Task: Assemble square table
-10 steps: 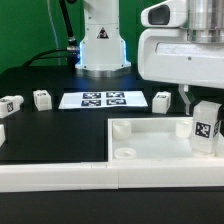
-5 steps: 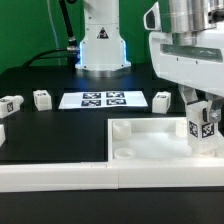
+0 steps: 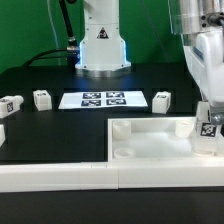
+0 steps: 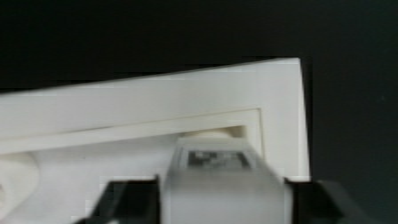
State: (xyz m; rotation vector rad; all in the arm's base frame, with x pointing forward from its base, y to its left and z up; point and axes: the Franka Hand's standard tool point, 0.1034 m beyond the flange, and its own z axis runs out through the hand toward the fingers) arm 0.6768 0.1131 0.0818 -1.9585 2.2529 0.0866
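Observation:
The square table top (image 3: 150, 146), a white tray with a raised rim, lies at the front on the exterior view's right. My gripper (image 3: 207, 116) hangs over its near right corner, shut on a short white tagged leg (image 3: 208, 128) held upright. In the wrist view the leg (image 4: 226, 180) fills the gap between my dark fingers (image 4: 135, 203), with the top's corner (image 4: 267, 95) and a round socket (image 4: 214, 131) just beyond it. Loose legs lie on the black table: two (image 3: 10, 104) (image 3: 41, 98) on the left and one (image 3: 161, 99) behind the top.
The marker board (image 3: 103, 100) lies flat in the middle, in front of the robot base (image 3: 100, 45). A long white bar wall (image 3: 60, 176) runs along the front edge. Another white piece (image 3: 2, 131) shows at the left border.
My hand has turned about its upright axis, swinging its white housing from the left to above the leg. The leg stays over the top's near right corner, a little further right.

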